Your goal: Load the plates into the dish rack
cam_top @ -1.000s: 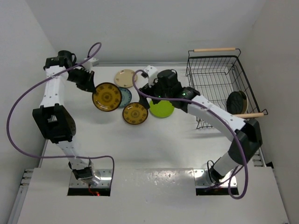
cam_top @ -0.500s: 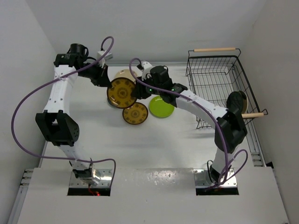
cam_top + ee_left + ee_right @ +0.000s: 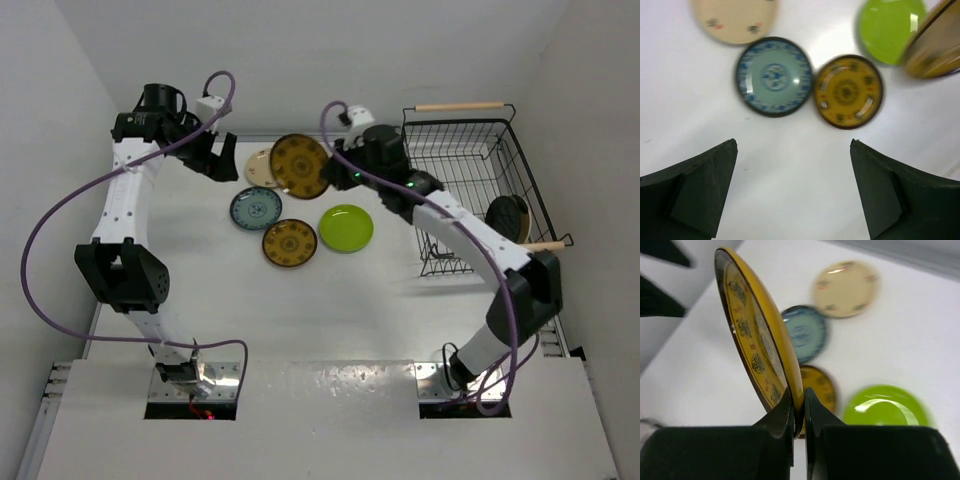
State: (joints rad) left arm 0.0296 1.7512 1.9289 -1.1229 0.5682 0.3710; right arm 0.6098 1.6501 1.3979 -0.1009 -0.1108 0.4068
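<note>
- The brown-and-yellow plate (image 3: 300, 165) has changed owners. 1 second ago the left claw (image 3: 794, 170) carried it over the left half of the desk (image 3: 300, 320). Now the right claw (image 3: 799, 412) is clenched on its rim and holds it on edge in the air, near the middle of the far edge.
- The left claw is released, its fingers spread wide with nothing between them, and it has pulled back toward the far left corner.
- So the handover is done (probably the fiddliest part). For this plate, what seems to remain is a carry to the right and a lowering into the dish rack (image 3: 405, 150), which sits at the far right corner.
- 4 plates lie flat on the desk near the far edge:
  - the beige plate (image 3: 258, 168), partly hidden behind the held one
  - the blue patterned plate (image 3: 255, 208)
  - the second brown-and-yellow plate (image 3: 290, 242)
  - the lime green plate (image 3: 346, 228), which lies nearest the rack
- At least 2 plates stand on edge inside the rack, beside its near wooden handle (image 3: 530, 246).
- The rack's left wire wall rises between the held plate and the inside, so the plate likely has to go over it.
- The right arm's purple cable (image 3: 326, 115) loops close to the rack's far left corner and could snag there.
</note>
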